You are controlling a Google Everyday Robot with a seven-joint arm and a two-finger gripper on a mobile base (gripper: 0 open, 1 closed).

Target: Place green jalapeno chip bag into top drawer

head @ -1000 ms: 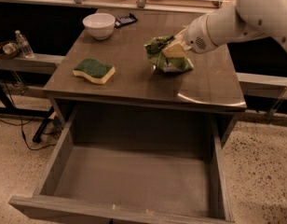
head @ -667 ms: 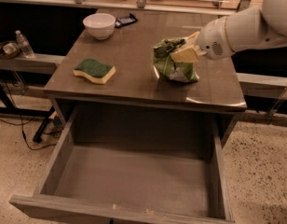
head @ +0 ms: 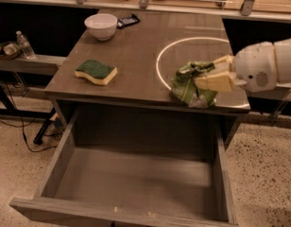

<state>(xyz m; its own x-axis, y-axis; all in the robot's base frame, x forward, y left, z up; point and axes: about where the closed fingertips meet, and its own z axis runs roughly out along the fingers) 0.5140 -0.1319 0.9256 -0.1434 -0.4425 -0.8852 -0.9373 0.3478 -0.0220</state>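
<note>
Camera view shows the pincer (head: pixel 207 74) reaching in from the right, its two pale fingers (head: pixel 215 82) closed on the chip bag (head: pixel 188 84). The crumpled bag is at the table's (head: pixel 136 56) front right corner. Its long axis runs roughly front to back, with the whitish edge toward the open drawer (head: pixel 136 174) below. A sponge (head: pixel 96 71) lies well to its left.

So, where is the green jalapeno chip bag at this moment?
On the right of the camera view, the green jalapeno chip bag is held in the gripper at the front right corner of the table, behind the open top drawer.
</note>
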